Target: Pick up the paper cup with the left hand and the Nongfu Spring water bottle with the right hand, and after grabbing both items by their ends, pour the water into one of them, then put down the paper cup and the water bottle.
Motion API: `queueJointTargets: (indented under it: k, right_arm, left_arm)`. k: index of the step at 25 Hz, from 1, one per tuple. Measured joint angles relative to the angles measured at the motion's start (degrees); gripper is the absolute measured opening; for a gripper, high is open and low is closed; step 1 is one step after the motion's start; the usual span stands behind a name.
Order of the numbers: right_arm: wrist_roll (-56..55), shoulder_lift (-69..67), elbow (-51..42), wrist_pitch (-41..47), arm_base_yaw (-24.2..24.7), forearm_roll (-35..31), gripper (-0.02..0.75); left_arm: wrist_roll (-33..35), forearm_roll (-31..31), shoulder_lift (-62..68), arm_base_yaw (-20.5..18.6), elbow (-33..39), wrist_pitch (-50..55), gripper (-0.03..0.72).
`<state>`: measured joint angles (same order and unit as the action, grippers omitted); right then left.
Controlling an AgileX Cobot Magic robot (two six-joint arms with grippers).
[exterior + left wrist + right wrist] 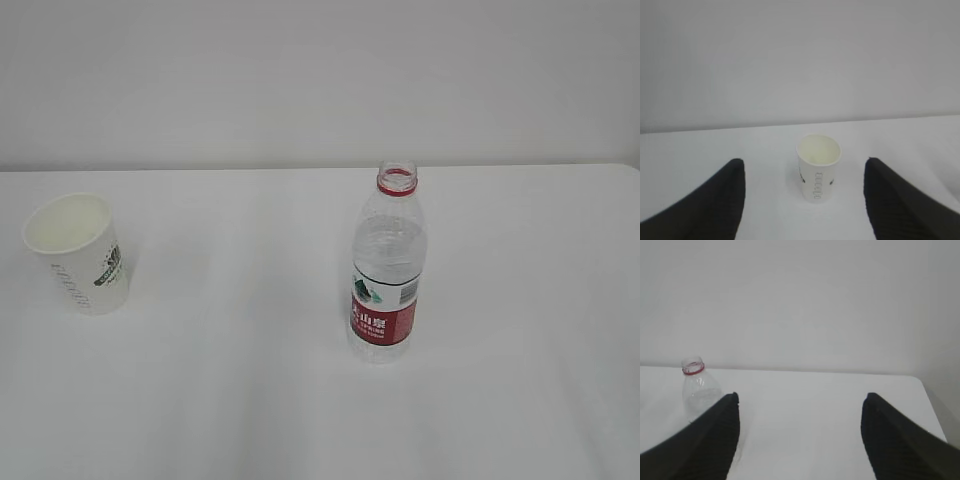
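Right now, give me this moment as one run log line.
stage: pre-grasp | left hand: open, paper cup ahead, untouched | right hand: open, Nongfu Spring water bottle off to its left, untouched | both upright on table

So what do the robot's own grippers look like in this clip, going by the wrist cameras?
Only the fingers show. The left gripper has two black, wedge-shaped fingers with fine ribbed texture, tapering to rounded tips. The right gripper looks the same: matte black ribbed fingers. No cables, markings or arm links are visible, and the exterior view shows neither arm.
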<state>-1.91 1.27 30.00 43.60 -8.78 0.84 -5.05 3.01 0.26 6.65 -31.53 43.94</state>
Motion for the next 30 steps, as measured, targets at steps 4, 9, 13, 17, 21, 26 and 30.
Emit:
queueJointTargets:
  k: [4,9,13,17,21,26,30]
  right_arm:
    - [1.36,0.0,0.0,-4.0,0.0,0.0,0.569]
    - [2.4,0.0,0.0,-8.89,0.0,1.22,0.568]
    - [2.53,0.0,0.0,-11.51,0.0,2.55,0.568]
    - [2.62,-1.12,0.0,-14.65,0.0,3.64,0.568]
    - [2.62,-4.2,0.0,-18.91,0.0,3.73,0.569]
    - [2.62,-8.38,0.0,-25.47,0.0,3.91,0.569]
    - [2.62,-11.65,0.0,-30.38,0.0,4.0,0.568]
  left_arm:
    - [0.0,1.74,0.0,0.0,0.0,-4.09,0.537]
    - [0.0,3.89,0.0,0.0,0.0,-9.16,0.537]
    - [0.0,5.42,0.25,0.0,0.0,-12.43,0.534]
    - [0.0,6.58,2.75,0.0,0.0,-16.23,0.522]
    - [0.0,6.71,6.07,0.0,0.0,-20.07,0.52]
    - [0.0,7.05,9.38,0.0,0.0,-24.92,0.519]
    - [0.0,8.48,11.87,0.0,0.0,-28.45,0.517]
